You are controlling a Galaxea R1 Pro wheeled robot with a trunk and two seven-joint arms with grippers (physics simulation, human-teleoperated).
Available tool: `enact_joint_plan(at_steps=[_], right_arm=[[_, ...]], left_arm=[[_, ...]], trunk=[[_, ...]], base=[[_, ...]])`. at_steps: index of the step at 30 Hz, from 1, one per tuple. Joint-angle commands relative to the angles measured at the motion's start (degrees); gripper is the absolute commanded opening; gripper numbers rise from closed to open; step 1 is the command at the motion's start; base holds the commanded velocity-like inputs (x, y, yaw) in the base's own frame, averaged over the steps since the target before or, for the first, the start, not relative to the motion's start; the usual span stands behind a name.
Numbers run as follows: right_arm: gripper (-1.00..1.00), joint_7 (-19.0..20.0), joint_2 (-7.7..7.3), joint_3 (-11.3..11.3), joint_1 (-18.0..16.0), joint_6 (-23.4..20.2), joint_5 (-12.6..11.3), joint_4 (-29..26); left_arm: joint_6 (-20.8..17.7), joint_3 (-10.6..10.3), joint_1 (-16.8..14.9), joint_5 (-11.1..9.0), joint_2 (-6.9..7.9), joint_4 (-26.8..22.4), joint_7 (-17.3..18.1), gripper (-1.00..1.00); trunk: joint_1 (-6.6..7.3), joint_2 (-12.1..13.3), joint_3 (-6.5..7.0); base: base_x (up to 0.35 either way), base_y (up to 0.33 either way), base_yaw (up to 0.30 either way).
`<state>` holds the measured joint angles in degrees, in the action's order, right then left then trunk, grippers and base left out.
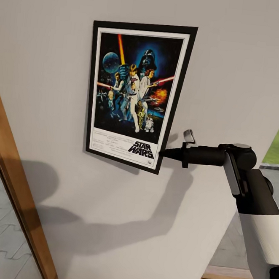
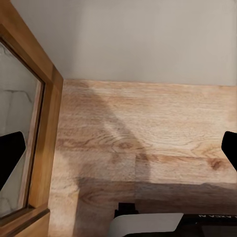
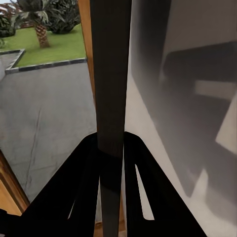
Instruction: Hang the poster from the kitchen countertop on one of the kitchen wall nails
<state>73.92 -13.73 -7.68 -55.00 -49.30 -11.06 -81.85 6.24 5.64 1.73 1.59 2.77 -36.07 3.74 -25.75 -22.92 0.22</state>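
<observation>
I face a plain light grey wall (image 1: 231, 58) with a wooden door frame (image 1: 13, 179) at left and wood flooring (image 2: 148, 133) below. The poster (image 1: 135, 92) sits against this wall, tilted, its lower right edge pinched by my right gripper (image 1: 163, 152). I cannot see a nail, so releasing now risks a fall. My left gripper (image 2: 118, 158) is spread, holding nothing

Tight at the wall, open to your right.
The poster (image 1: 135, 94) lies against the wall (image 1: 238, 72); the wooden frame (image 1: 20, 196) blocks your left.
</observation>
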Motion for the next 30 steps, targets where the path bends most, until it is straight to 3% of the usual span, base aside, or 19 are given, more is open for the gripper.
enact_joint_plan(at_steps=[1, 30], right_arm=[[-1.0, -0.01, -0.07, -0.13, -0.02, 0.33, 2.09, 0.64], [-1.0, 0.0, -0.07, -0.23, -0.01, 0.34, 2.36, 0.64]], left_arm=[[0.09, 0.27, 0.03, 0.17, -0.04, -0.05, 0.39, 1.0], [0.09, 0.31, 0.03, 0.17, -0.04, -0.05, 0.39, 1.0]], trunk=[[-0.03, 0.0, -0.01], [-0.03, 0.0, -0.01]], base=[[0.0, 0.0, 0.0], [0.0, 0.0, 0.0]])
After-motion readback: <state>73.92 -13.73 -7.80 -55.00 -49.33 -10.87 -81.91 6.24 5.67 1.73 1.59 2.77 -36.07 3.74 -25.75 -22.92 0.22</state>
